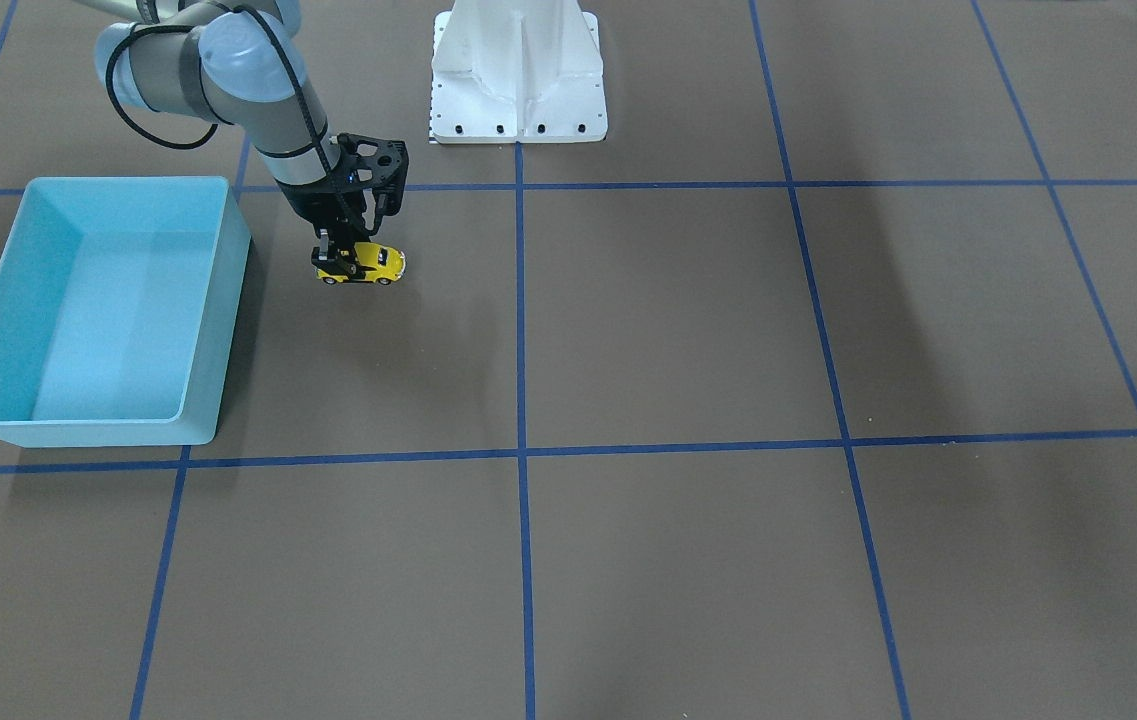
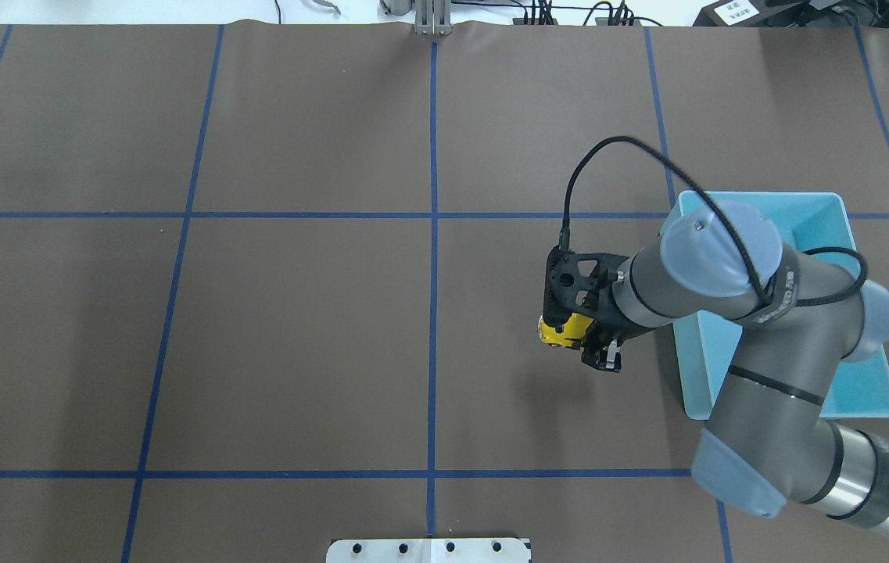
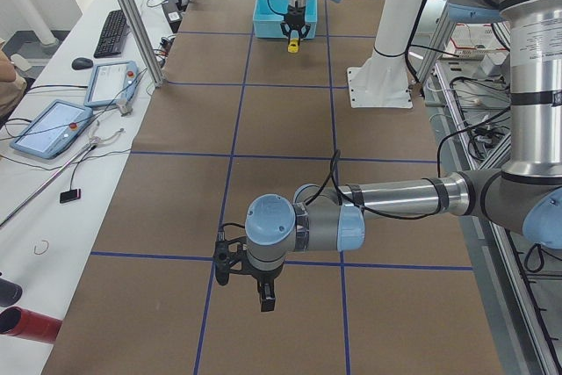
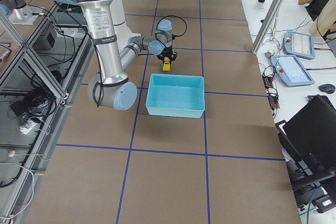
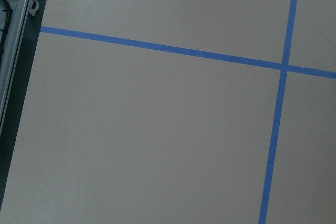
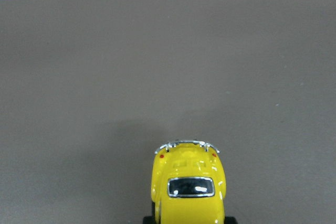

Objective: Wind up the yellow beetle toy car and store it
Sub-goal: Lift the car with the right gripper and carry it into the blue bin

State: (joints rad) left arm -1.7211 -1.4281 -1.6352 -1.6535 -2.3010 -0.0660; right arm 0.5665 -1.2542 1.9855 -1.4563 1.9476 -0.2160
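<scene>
Bright yellow beetle toy car (image 6: 188,184), dark window, silvery bumper, red lights

No legible text; print on white label (image 2: 735,11) beyond table too small to read.

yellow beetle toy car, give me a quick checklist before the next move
1. Right pincer shut on the small yellow beetle toy car: ok.
2. Car's wheels on the brown table or lifted off it: lifted.
3. Light blue plastic bin empty, open side up, beside the car: ok.
4. Nothing lying between car and bin: ok.
5. Car stored in the bin: not ok.
6. Left pincer well away from the car: ok; open or shut: cannot tell.
</scene>
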